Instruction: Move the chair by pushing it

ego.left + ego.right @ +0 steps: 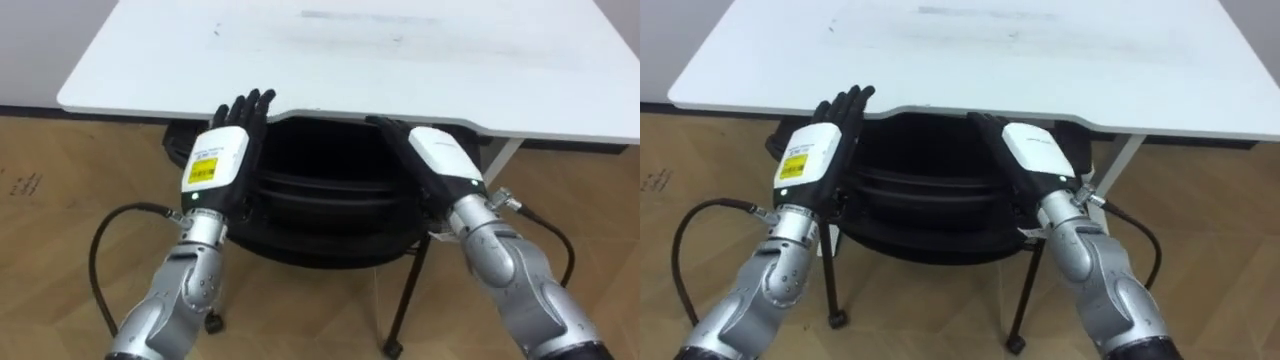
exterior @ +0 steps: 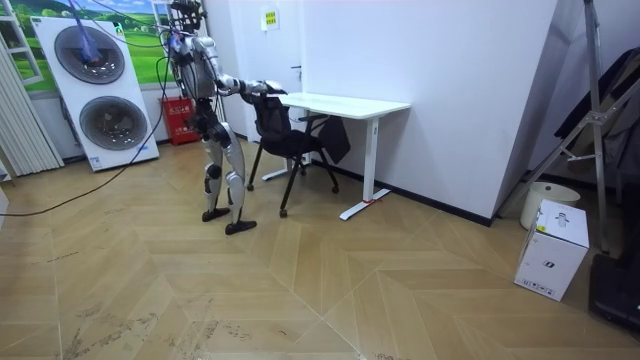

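Observation:
A black chair [image 1: 320, 200] stands tucked partly under a white desk [image 1: 350, 50], its backrest top toward me. My left hand [image 1: 225, 150] rests with straight fingers on the left end of the backrest. At the right end lies my right hand [image 1: 435, 155], fingers also straight and flat on the backrest. In the room view I stand upright behind the chair [image 2: 285, 140] with both arms stretched forward to it, the desk [image 2: 345, 103] beyond.
Wooden floor [image 1: 60, 210] spreads around the chair. The desk's white leg [image 2: 368, 160] stands near a white wall. Two stacked washing machines [image 2: 95, 90] stand behind me, and a white box [image 2: 553, 250] sits at the room view's right.

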Motion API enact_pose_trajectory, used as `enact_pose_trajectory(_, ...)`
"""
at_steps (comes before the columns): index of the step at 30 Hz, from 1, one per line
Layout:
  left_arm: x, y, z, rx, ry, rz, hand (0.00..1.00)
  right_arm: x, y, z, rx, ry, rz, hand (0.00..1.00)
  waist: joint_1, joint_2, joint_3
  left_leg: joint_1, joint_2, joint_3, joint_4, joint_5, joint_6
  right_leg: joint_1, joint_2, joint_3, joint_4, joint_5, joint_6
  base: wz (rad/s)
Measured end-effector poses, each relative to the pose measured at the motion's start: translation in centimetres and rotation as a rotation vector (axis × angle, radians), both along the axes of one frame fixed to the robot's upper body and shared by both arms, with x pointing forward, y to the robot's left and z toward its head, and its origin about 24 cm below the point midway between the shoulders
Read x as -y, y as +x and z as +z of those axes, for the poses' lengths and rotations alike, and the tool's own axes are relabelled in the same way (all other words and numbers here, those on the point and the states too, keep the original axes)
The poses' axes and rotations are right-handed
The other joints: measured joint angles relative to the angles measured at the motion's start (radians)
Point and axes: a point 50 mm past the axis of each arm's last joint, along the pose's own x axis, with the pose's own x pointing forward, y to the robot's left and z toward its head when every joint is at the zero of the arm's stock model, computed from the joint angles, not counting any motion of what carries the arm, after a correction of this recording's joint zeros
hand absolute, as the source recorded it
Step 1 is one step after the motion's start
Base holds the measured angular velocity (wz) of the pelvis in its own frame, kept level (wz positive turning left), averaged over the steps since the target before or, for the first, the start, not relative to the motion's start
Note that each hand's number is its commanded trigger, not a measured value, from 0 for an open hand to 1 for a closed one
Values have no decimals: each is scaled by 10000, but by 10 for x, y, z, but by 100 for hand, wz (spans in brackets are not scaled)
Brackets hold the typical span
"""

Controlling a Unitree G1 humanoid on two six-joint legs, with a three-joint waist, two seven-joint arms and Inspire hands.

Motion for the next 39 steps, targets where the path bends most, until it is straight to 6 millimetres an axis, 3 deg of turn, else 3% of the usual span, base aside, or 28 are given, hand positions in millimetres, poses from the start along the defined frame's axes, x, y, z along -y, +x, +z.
enact_pose_trajectory(4, -32, 1, 19, 619, 33, 1014, 0, 25, -8, 26, 797, -219, -139, 0, -1, 7, -2, -36, -19, -10, 8, 15, 16, -42, 9, 111, -33, 18, 11, 1)
enact_pose_trajectory(7, -69, -7, 61, 2931, -1618, 2501, 0, 59, -12, 80, 3298, 846, -1323, 0, -175, 90, -52, 5, -7, -4, -86, 28, 18, 30, 46, 115, -223, 67, 30, -3)
enact_pose_trajectory(9, -97, -23, 96, 5212, -2121, 3319, 0, 98, -24, 136, 6455, 1674, -2971, 0, -174, 304, -190, 300, -14, 127, -366, 48, 51, 236, 51, 199, -424, 98, 77, -14)
enact_pose_trajectory(10, -104, -29, 102, 5686, -2191, 3512, 0, 107, -31, 148, 7196, 1891, -3337, 0, -178, 347, -211, 427, -13, 172, -480, 52, 55, 335, 66, 239, -500, 94, 83, -16)
enact_pose_trajectory(12, -137, -56, 107, 6732, -2510, 4737, 0, 135, -58, 173, 9377, 2588, -4445, 0, -207, 503, -271, 896, -6, 289, -822, 51, 55, 656, 112, 364, -680, 54, 135, -17)
enact_pose_trajectory(15, -168, -84, 100, 7188, -3132, 6560, 0, 162, -82, 178, 10587, 3219, -5908, 0, -446, 478, -203, 1057, -27, 312, -968, 59, 64, 716, 104, 383, -669, 8, 164, -4)
enact_pose_trajectory(18, -185, -107, 94, 7372, -3284, 7732, 0, 185, -106, 177, 11433, 3902, -7206, 0, -643, 364, -131, 1030, -27, 332, -986, 58, 64, 667, 107, 394, -698, -7, 174, -1)
enact_pose_trajectory(22, -198, -125, 93, 8031, -4097, 8635, 0, 207, -132, 176, 12553, 5419, -8437, 0, -741, 338, -136, 1071, -29, 398, -1107, 51, 65, 657, 120, 459, -749, -26, 187, -4)
enact_pose_trajectory(25, -204, -140, 79, 7625, -4322, 9223, 0, 223, -153, 162, 12533, 5848, -9670, 0, -729, 378, -166, 1129, -18, 486, -1251, 52, 66, 678, 161, 541, -831, -23, 191, -10)
enact_pose_trajectory(28, -210, -156, 53, 6731, -4797, 10187, 0, 233, -170, 137, 11999, 6893, -10772, 0, -714, 410, -160, 1209, -12, 562, -1295, 52, 66, 689, 186, 669, -845, -24, 192, -13)
enact_pose_trajectory(31, -212, -169, 5, 5191, -6048, 11693, 0, 246, -187, 83, 10514, 8778, -12746, 0, -699, 386, -141, 1270, -12, 560, -1409, 52, 66, 699, 196, 677, -849, -31, 200, -1)
enact_pose_trajectory(33, -208, -190, -42, 3344, -7214, 13151, 0, 249, -212, 22, 8638, 10014, -14917, 0, -658, 404, -148, 1246, 5, 541, -1438, 36, 64, 683, 209, 671, -879, -31, 200, 0)
enact_pose_trajectory(34, -206, -197, -53, 2913, -7554, 13485, 0, 248, -219, 7, 8124, 10438, -15368, 0, -656, 402, -164, 1224, 10, 536, -1432, 24, 62, 668, 210, 658, -882, -32, 199, 0)
enact_pose_trajectory(36, -190, -236, -100, 656, -8493, 14908, 0, 234, -246, -55, 5678, 11619, -17211, 0, -540, 488, -195, 1231, 42, 596, -1456, -26, 50, 668, 253, 736, -909, -33, 198, -7)
enact_pose_trajectory(37, -184, -247, -112, 80, -8714, 15337, 0, 229, -255, -70, 5054, 11802, -17667, 0, -508, 536, -214, 1237, 45, 609, -1453, -44, 54, 667, 257, 756, -909, -33, 198, -10)
enact_pose_trajectory(39, -155, -296, -148, -2090, -9425, 16928, 0, 201, -289, -125, 2719, 12650, -19328, 0, -510, 611, -297, 1238, 55, 569, -1426, -123, 66, 684, 259, 800, -928, -41, 211, -2)
